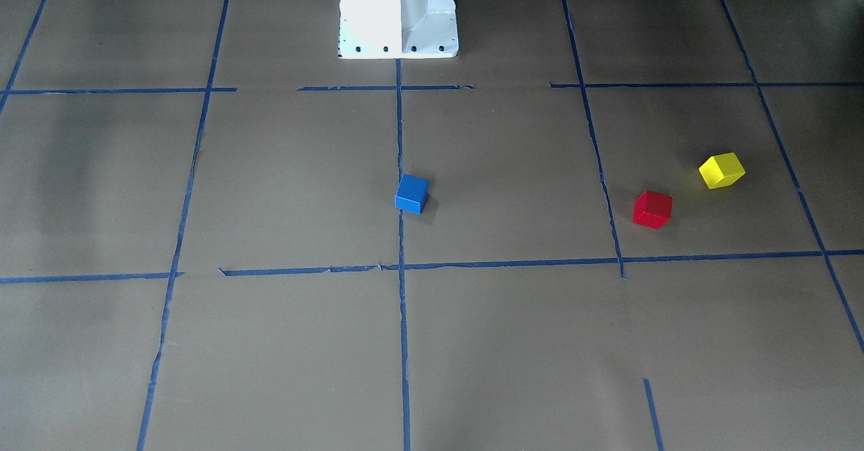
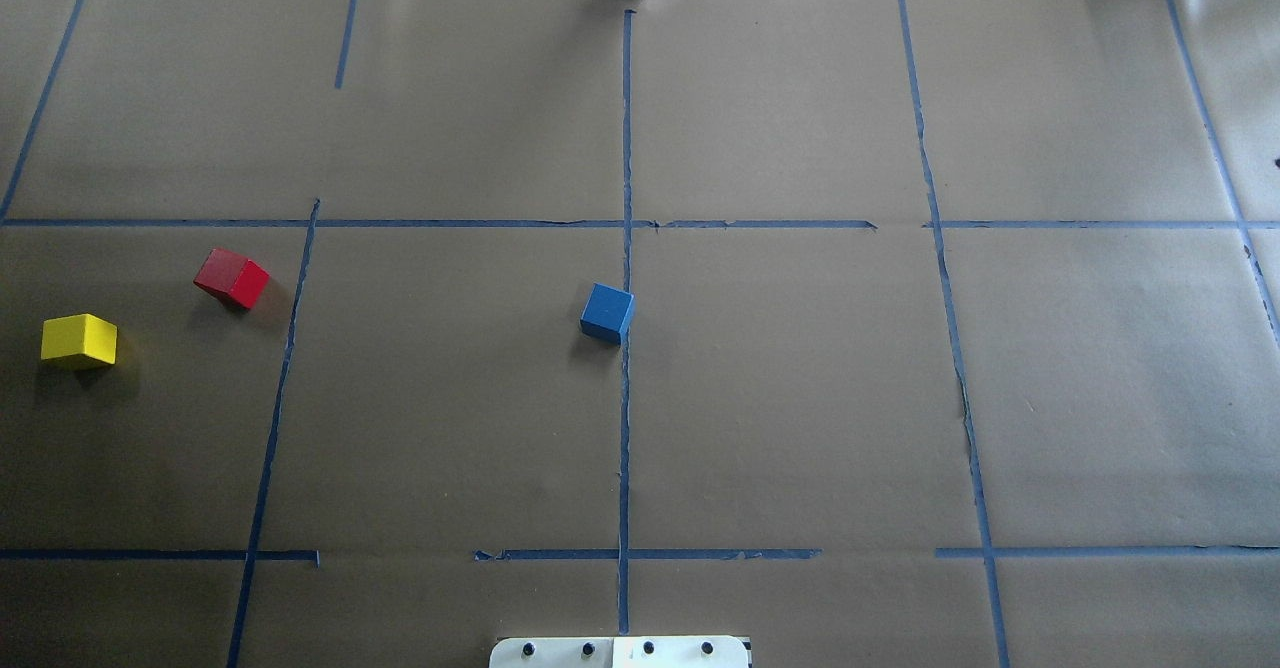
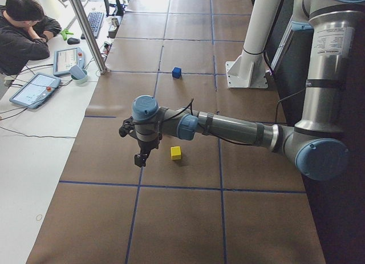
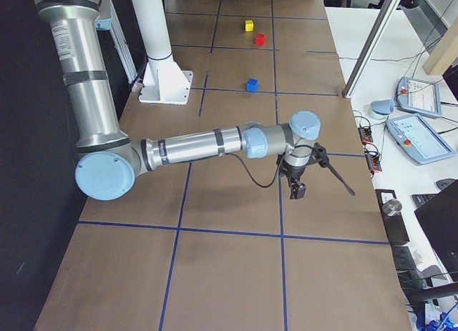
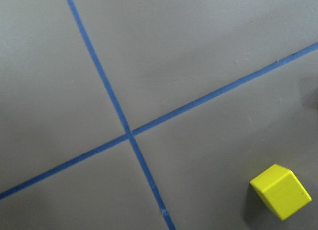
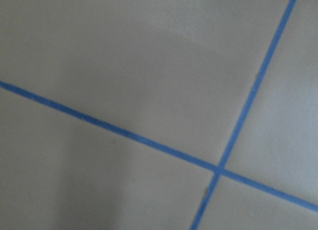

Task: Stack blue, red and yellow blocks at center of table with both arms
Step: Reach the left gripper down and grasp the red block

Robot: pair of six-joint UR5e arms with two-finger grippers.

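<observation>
Lying apart on the desk (image 2: 800, 398) are seen the blue block (image 2: 606, 312), red block (image 2: 231, 278) and yellow block (image 2: 79, 339); how wide the left gripper (image 3: 140, 159) and right gripper (image 4: 295, 191) stand cannot be told.

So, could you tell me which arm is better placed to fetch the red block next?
Left, I'd judge. The red block and yellow block lie on its side, with the left gripper near the yellow one; the right gripper hangs far beyond the blue block.
</observation>
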